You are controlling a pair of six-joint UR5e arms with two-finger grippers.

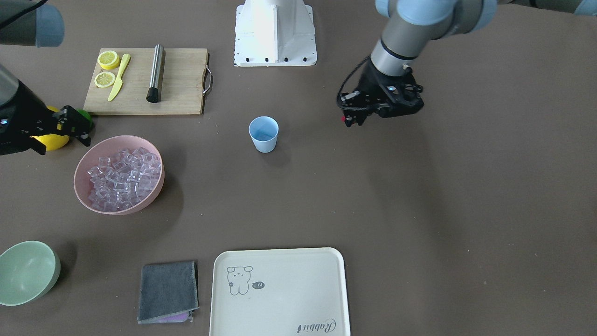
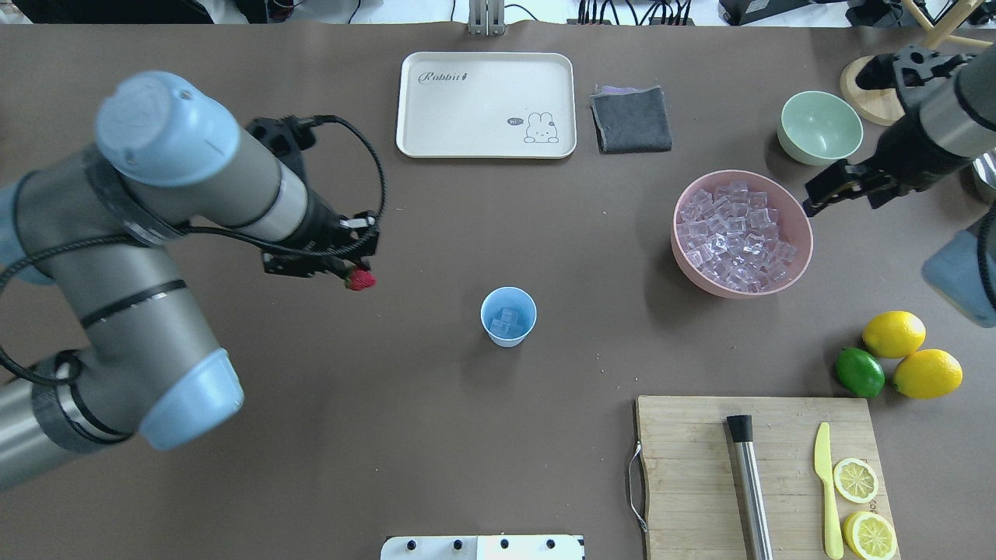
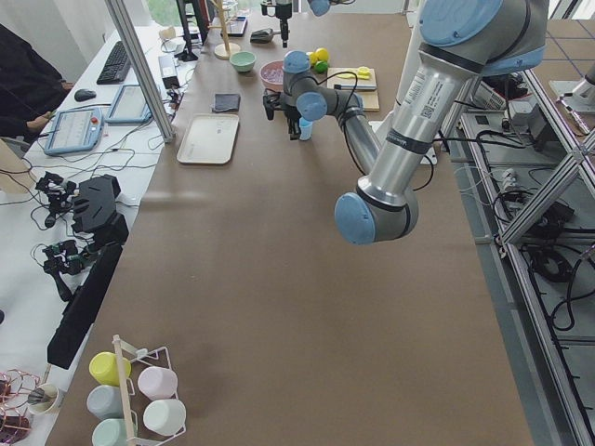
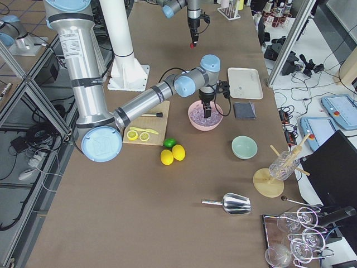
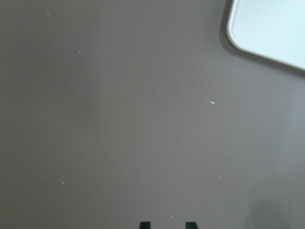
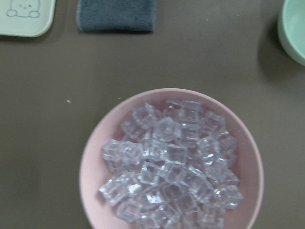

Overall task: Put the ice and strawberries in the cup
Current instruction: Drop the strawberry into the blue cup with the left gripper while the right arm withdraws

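- Starting with the front-facing cam: the left gripper [image 1: 353, 120] hangs over bare table [image 1: 466, 210], right of the cup [image 1: 263, 134] in that view, with a red speck at its tip. Is that the strawberry [image 1: 343, 119]?

- Yep, pinched tight in that gripper. The right gripper [image 1: 80, 127] sits at the left edge, just beyond the pink bowl [image 1: 81, 186] heaped with ice [image 1: 123, 179]. Honestly can't tell if it's spread or pressed together.

- Overhead?

- Way clearer. The strawberry is left of the cup and well apart from it. The cup stands upright mid-table with some ice already inside. The right gripper hovers by the pink bowl's right rim, near the green bowl [image 2: 821, 128]. Near right there's a cutting board [image 2: 685, 482] with a steel muddler [image 2: 751, 482], a yellow knife [image 2: 826, 490] and two lemon halves [image 2: 856, 480]. Two lemons [image 2: 895, 333] and a lime [image 2: 860, 372] lie just beyond it. The tray [image 2: 482, 109] and grey cloth [image 2: 630, 120] are on the far side.

- Side views?

- From the left end, the cup peeks out beside the left gripper, too tiny for more. From the right end, the right gripper points down over the pink bowl, and far off the strawberry is a red dot under the left gripper.

- Wrist cams?

- Left one: brown table, tray corner top right, two dark fingertips [image 5: 144, 224] at the bottom edge. Right one: straight down on the pink bowl of ice, with the cloth and tray corner along the top and the green bowl at the right edge.
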